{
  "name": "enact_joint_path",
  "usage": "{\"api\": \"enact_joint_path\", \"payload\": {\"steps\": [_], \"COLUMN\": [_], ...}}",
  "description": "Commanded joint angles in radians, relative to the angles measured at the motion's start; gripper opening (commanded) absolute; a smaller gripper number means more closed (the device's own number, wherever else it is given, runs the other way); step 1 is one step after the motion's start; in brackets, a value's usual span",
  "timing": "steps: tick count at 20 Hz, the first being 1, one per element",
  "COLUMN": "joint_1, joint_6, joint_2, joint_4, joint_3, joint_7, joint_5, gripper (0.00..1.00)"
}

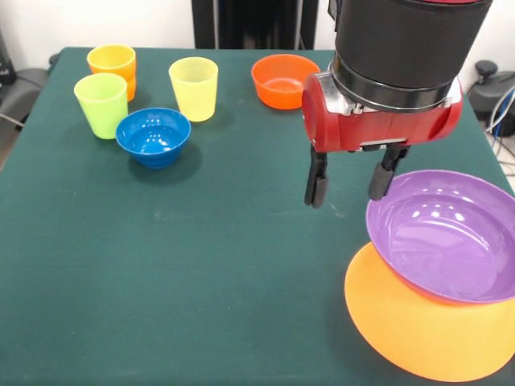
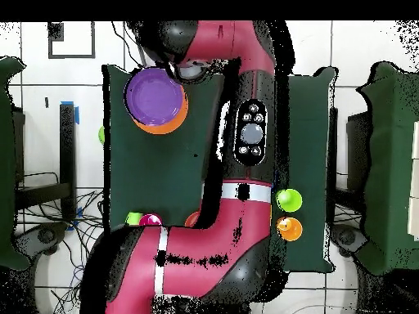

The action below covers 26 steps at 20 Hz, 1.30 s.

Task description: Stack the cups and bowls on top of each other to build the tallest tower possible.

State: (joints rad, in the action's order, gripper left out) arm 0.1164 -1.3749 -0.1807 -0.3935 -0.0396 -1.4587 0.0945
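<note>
Hovering with fingers spread and empty, the gripper (image 1: 352,182) hangs beside the purple bowl (image 1: 451,237), which sits tilted and off-centre on the orange-yellow bowl (image 1: 418,334) at the table edge; a nudge could slide it off.

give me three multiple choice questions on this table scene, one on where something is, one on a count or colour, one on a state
1. Where does the purple bowl sit?
A. on top of the large orange bowl
B. inside the blue bowl
C. beside the yellow cup

2. How many upright cups stand near the blue bowl in the front view?
A. one
B. three
C. five

3. What state is the gripper in?
A. shut on a cup
B. open and holding nothing
C. shut on the purple bowl

Answers:
1 A, the purple bowl rests tilted on the orange one.
2 B, orange cup, lime green cup and yellow cup.
3 B, its fingers hang apart with nothing between them.
</note>
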Motion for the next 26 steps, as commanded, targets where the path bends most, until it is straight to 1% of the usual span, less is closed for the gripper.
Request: {"api": "enact_joint_path", "payload": {"steps": [1, 3, 4, 6, 7, 12, 16, 20, 23, 26], "joint_1": [0.049, 0.055, 0.06, 0.065, 0.068, 0.094, 0.104, 0.106, 0.125, 0.138], "joint_6": [0.208, 0.242, 0.276, 0.332, 0.374, 0.557, 0.696, 0.795, 0.861, 0.921], "joint_2": [-0.12, -0.138, -0.148, -0.185, -0.212, -0.313, -0.393, -0.461, -0.51, -0.549], "joint_4": [-0.257, -0.314, -0.352, -0.458, -0.526, -0.809, -0.994, -1.141, -1.235, -1.319], "joint_3": [-0.079, -0.075, -0.077, -0.06, -0.05, -0.042, -0.031, -0.018, -0.036, -0.041], "joint_7": [-0.022, -0.033, -0.029, -0.061, -0.08, -0.107, -0.127, -0.156, -0.138, -0.142], "joint_5": [-0.058, -0.065, -0.073, -0.078, -0.08, -0.09, -0.077, -0.074, -0.077, -0.074], "gripper": [1.0, 1.0, 1.0, 1.0, 1.0, 1.0, 1.0, 1.0, 1.0, 1.0]}}
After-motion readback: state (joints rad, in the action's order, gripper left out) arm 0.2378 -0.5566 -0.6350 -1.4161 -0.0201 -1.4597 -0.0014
